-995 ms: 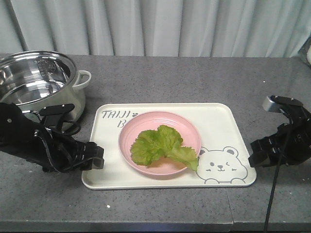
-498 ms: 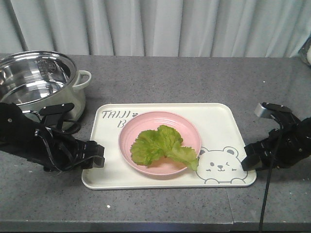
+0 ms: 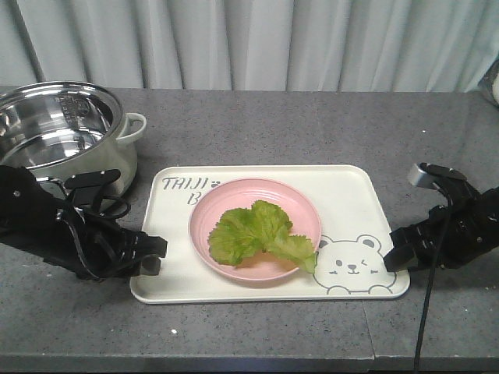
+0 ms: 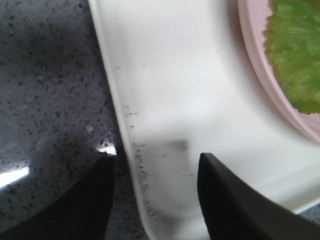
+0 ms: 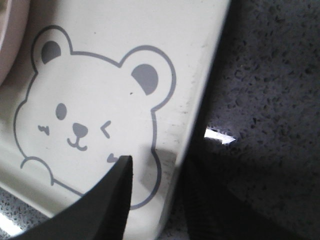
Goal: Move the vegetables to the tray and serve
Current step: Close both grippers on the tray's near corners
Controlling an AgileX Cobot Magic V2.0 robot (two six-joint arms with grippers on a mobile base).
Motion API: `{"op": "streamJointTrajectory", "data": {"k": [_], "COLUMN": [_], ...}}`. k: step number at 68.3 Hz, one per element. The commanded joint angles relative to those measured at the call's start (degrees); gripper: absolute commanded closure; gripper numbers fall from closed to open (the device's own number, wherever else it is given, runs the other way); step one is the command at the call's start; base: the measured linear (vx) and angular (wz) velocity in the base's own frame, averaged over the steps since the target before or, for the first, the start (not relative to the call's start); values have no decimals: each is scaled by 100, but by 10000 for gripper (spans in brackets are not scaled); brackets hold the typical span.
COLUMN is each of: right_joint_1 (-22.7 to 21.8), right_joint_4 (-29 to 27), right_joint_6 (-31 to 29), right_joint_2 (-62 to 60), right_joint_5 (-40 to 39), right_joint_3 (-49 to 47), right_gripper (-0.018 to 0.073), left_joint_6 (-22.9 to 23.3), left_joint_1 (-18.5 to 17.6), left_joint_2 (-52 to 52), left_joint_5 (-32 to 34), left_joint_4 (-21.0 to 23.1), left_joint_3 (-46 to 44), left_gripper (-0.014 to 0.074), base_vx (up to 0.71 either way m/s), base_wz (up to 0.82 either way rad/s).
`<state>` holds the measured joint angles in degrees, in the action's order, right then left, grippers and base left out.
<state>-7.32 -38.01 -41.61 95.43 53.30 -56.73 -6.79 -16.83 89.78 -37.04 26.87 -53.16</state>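
The cream-white tray (image 3: 351, 195) with the bear drawing lies in the middle of the grey counter. A round pink plate (image 3: 300, 206) stands on it and holds a green ruffled lettuce leaf (image 3: 257, 232). My left gripper (image 3: 152, 255) is open at the tray's left edge. In the left wrist view my left gripper (image 4: 155, 192) has one finger outside the tray's rim (image 4: 120, 100) and one over the tray floor. My right gripper (image 3: 396, 257) is open at the tray's right edge. In the right wrist view my right gripper (image 5: 160, 167) sits astride the rim (image 5: 200, 90) beside the bear.
A steel-lined pot with a white body (image 3: 62, 132) stands at the back left, close behind my left arm. A grey curtain hangs behind the counter. The counter's front edge (image 3: 249, 360) runs just below the tray. A black cable (image 3: 425, 312) hangs from my right arm.
My right gripper has moved left until it sits astride the tray's right rim. My left gripper has dropped slightly at the left rim. The tray and plate have shifted very slightly left.
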Motion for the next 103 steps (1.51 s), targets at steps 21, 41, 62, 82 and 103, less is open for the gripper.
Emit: {"op": "streamJointTrajectory", "data": {"k": [21, 41, 62, 82, 103], "right_joint_1": [1, 1, 1, 1, 1], "right_joint_4": [-220, -143, -148, -393, -535], "right_joint_6": [-189, -131, -131, -129, -118], "right_joint_2": [-108, -108, -108, -113, -362], "right_joint_5": [126, 170, 203, 520, 708], "right_joint_3": [-134, -134, -134, -134, -134], "right_gripper": [318, 420, 559, 565, 564], "left_joint_6": [-255, -255, -266, -391, -403], "left_joint_1": [-16, -16, -16, -16, -16], "left_joint_2": [-178, -178, -178, -428, -1023], "left_joint_5": [46, 40, 45, 44, -60], "left_joint_4": [305, 305, 305, 305, 281], "left_joint_3": [-143, -143, -143, -149, -149], "left_gripper": [316, 470, 595, 603, 603], "base_vx": [0, 0, 0, 0, 0], "base_wz": [0, 0, 0, 0, 0]}}
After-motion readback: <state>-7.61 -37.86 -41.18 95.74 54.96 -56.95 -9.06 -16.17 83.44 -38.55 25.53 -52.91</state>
